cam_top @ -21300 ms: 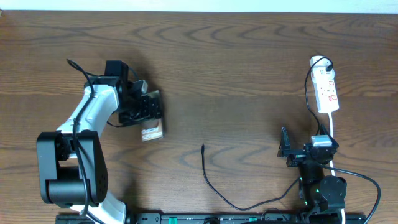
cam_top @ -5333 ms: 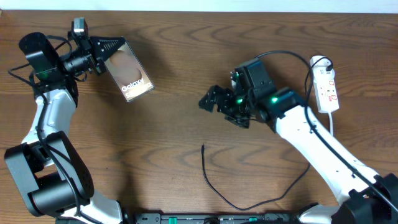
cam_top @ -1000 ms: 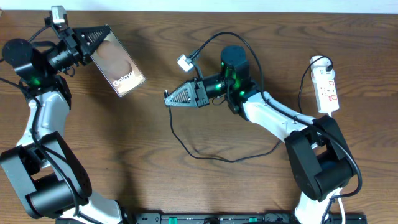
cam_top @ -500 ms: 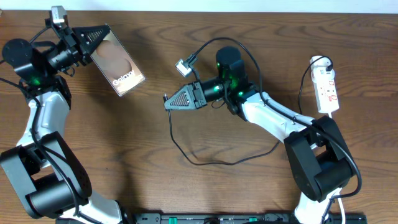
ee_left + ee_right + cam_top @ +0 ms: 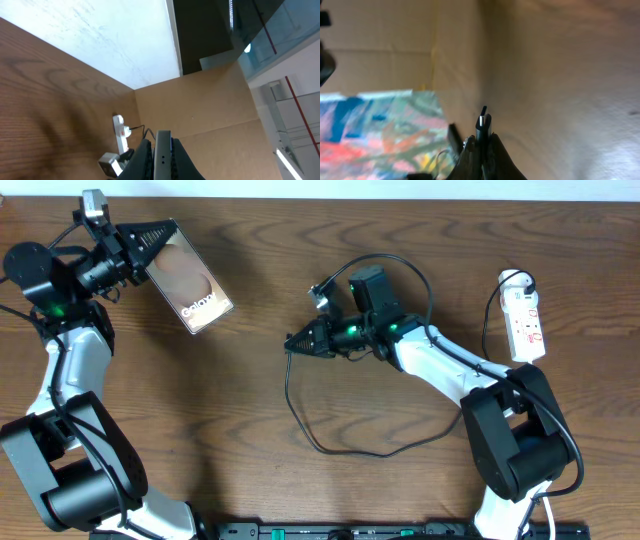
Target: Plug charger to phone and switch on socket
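Table: you are looking down on a dark wood-grain table (image 5: 260,230), carrying only cords and a power strip at its right edge.
Left pincer: the left pincer (image 5: 150,235) is keeping its grip on the upper end of the phone (image 5: 190,280), holding it raised and tilted at the far left with the lettered end pointing toward the centre. Nothing on this side is shifting.
Right pincer: the right pincer (image 5: 300,340) is finishing its squeeze on the charger (image 5: 330,442) just behind the plug. In the right wrist view the slim tip (image 5: 483,122) is sticking out past the fingers (image 5: 496,152).
Change: over the last second the jaws are going from slightly apart to fully clamped. The right arm is drawing back a little toward its own side and rolling its wrist, and the slack loop of cable is sliding rightward with it.
Charger: the cable is trailing from the pincer down in a loose loop across the table and back toward the right arm's base.
Socket: the socket (image 5: 525,320) is lying untouched at the right edge, well apart from both pincers.
Meaning: the plug is looking secured and the phone presented, but the two are sitting well apart. You are likely heading into the approach and alignment, with insertion and the switch not yet done.
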Robot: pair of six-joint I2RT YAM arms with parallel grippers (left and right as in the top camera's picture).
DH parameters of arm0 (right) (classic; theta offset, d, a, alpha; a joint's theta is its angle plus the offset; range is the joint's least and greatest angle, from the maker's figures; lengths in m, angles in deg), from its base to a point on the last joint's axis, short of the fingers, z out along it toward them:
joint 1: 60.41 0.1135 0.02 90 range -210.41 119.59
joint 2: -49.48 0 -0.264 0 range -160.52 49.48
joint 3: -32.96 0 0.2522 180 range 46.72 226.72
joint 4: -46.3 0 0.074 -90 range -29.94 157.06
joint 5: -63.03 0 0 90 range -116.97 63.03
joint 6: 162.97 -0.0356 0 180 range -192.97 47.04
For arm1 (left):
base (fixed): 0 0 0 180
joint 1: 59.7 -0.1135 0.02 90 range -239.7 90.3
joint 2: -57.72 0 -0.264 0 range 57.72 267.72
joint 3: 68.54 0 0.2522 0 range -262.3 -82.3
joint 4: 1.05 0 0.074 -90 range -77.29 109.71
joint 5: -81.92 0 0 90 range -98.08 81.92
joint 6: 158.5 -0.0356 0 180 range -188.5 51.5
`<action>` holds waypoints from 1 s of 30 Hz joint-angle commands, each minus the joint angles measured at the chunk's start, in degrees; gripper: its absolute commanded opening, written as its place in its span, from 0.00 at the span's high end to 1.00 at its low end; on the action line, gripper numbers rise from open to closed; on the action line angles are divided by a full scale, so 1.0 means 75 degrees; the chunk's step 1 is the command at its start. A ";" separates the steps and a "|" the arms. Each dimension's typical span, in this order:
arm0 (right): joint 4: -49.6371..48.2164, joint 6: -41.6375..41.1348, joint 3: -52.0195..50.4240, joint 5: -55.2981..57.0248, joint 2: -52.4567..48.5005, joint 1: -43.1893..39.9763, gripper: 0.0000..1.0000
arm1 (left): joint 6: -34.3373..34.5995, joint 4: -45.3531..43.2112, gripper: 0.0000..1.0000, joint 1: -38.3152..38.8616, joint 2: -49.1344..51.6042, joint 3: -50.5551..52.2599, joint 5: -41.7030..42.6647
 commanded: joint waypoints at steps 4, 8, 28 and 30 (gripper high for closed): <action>0.0087 -0.0458 0.0044 0.1096 -0.0038 -0.0017 0.99 | 0.0096 -0.0070 0.93 -0.0026 -0.0184 -0.0178 -0.0035; -0.0892 -0.0615 0.0044 -0.0262 -0.0038 -0.0012 0.99 | 0.0099 -0.0070 0.93 -0.0026 -0.0184 -0.0178 -0.0035; -0.4264 0.0615 0.0044 -0.3733 -0.0038 0.0364 0.99 | 0.0093 -0.0073 0.93 -0.0047 -0.0184 -0.0178 -0.0050; -0.4266 0.0612 0.0044 -0.3730 -0.0038 0.0458 0.99 | 0.0093 -0.0073 0.93 -0.0047 -0.0184 -0.0178 -0.0050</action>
